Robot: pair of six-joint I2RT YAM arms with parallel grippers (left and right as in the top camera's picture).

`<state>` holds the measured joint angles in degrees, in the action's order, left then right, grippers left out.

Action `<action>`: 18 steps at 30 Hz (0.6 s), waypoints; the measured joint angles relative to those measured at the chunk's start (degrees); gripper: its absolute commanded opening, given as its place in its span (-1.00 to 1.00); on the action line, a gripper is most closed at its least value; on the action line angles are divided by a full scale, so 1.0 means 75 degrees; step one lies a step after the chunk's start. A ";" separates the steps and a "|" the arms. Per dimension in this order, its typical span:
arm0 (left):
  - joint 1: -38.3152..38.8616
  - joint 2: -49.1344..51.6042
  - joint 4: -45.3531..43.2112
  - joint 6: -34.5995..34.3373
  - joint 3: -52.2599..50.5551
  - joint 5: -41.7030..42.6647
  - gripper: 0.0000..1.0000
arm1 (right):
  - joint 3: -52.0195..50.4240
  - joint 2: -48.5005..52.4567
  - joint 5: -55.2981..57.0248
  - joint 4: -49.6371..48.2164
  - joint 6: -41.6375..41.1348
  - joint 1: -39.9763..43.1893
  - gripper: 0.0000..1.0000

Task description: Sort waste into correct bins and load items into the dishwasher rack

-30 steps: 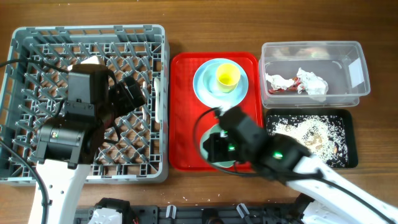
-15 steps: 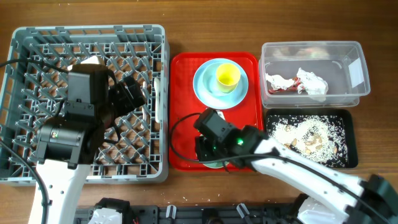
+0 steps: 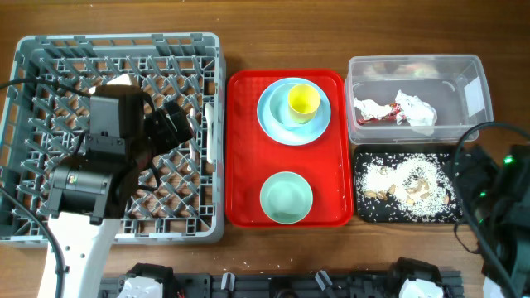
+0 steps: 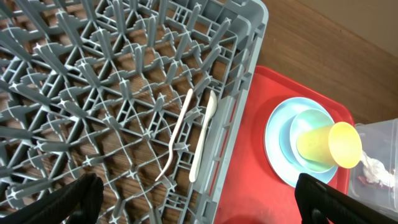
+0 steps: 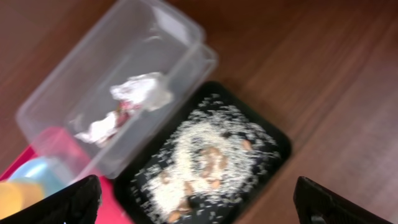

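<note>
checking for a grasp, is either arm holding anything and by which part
Nothing is held. The left fingers are open over the grey plastic rack, the right fingers open near the black rectangular tray.

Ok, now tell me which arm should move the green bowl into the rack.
Left. The left gripper, open, hangs over the dishwasher rack, right beside the red tray where the green bowl sits. The right gripper, also open, is out at the black tray's far end, farther from both.
</note>
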<state>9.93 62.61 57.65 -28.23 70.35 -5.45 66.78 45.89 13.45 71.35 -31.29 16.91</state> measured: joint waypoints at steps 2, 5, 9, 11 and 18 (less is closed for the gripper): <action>0.0000 0.0000 -0.0003 -0.0003 0.0000 -0.0003 1.00 | 0.0000 0.0204 -0.0017 0.0029 0.0251 0.0691 0.99; 0.0000 0.0000 0.0000 0.0000 0.0000 -0.0003 1.00 | 0.0000 0.0490 -0.0023 0.0029 0.0414 0.0813 0.99; 0.0000 0.0000 -0.0003 0.0000 0.0000 -0.0003 1.00 | 0.0000 0.0868 -0.0044 0.0029 0.0440 0.0813 0.99; 0.0000 0.0000 -0.0003 0.0000 0.0000 -0.0003 1.00 | 0.0000 0.1148 -0.0047 0.0026 0.0452 0.0810 0.99; 0.0000 0.0000 0.0000 0.0000 0.0000 -0.0003 1.00 | 0.0000 0.2346 -0.0047 -0.0146 0.0475 0.0810 0.99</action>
<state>9.93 62.61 57.65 -28.23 70.35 -5.48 66.78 63.48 13.10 70.26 -27.73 22.98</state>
